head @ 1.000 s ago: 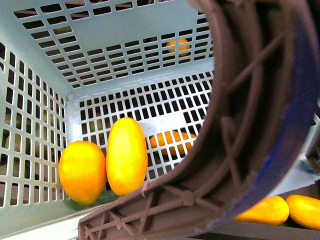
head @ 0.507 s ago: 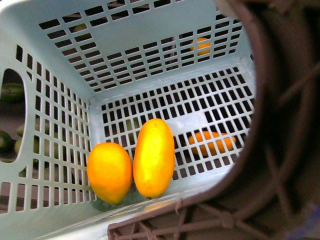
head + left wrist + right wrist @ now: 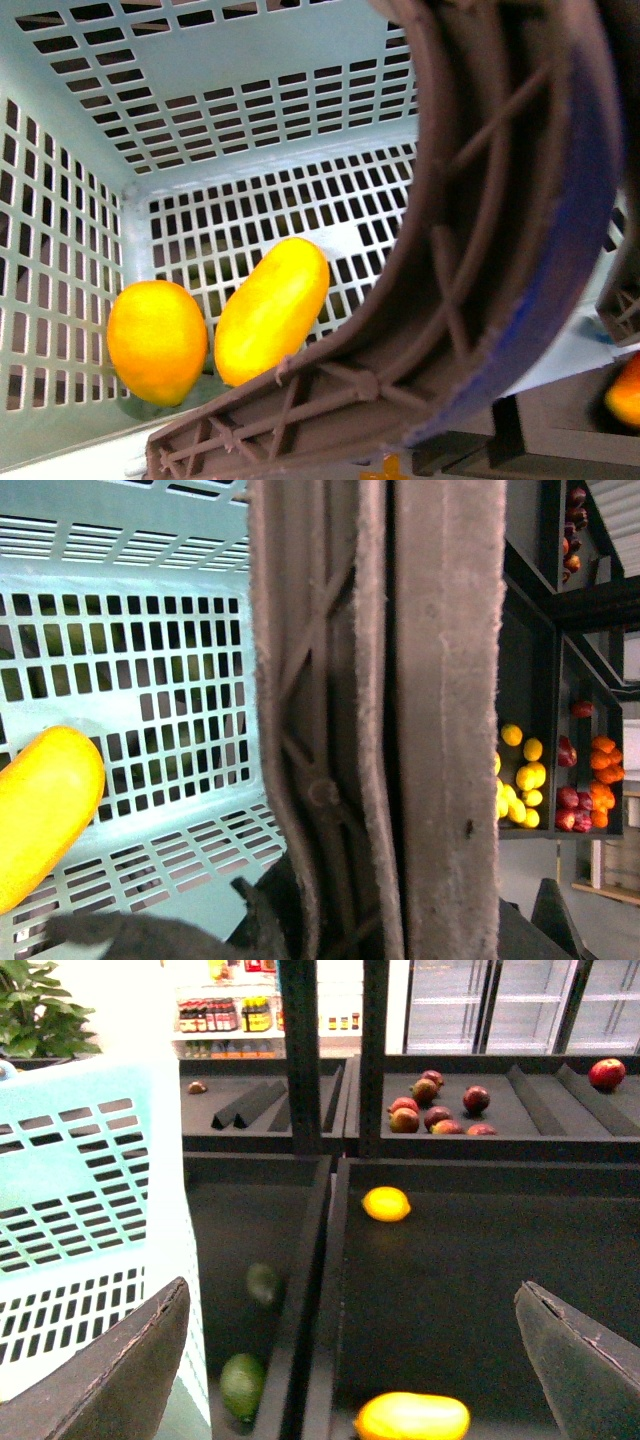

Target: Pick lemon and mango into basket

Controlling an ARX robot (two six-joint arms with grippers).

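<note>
No legible text — none anywhere.

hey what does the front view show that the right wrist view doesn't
Only the front view looks into the basket, where the lemon and a longer yellow fruit lie side by side, behind the brown handle. Only the right wrist view shows the open right gripper over dark shelf bins holding loose fruit. Both show the basket's turquoise slotted wall.
</note>
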